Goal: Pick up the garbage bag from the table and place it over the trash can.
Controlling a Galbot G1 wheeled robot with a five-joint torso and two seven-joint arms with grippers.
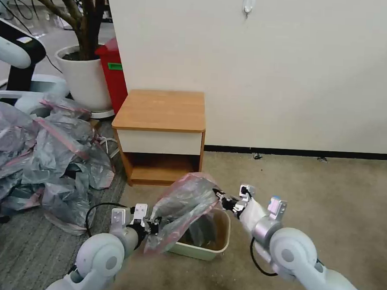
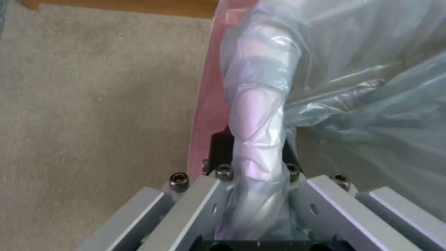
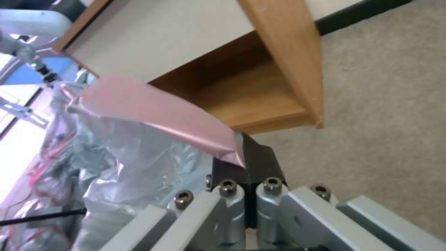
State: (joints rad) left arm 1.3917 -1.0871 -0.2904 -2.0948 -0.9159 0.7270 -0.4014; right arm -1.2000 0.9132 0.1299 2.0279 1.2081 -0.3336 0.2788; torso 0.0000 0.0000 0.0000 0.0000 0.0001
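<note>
The garbage bag (image 1: 181,207), grey and crinkly with a pink rim band, is stretched between both grippers just above the cream trash can (image 1: 220,244) on the carpet. My left gripper (image 1: 153,226) is shut on the bag's near-left edge; a bunched fold of the bag (image 2: 258,139) runs between its fingers. On the far-right side, my right gripper (image 1: 222,197) is shut on the pink rim (image 3: 186,125), pinched at the fingertips (image 3: 248,164). Part of the bag hangs down inside the can. The table (image 1: 163,111) stands bare against the wall behind.
A big heap of grey-pink bags (image 1: 41,154) lies on the floor to the left. Behind it stand a white plant pot (image 1: 84,76) and a red bin (image 1: 115,74). Open carpet (image 1: 329,199) stretches to the right.
</note>
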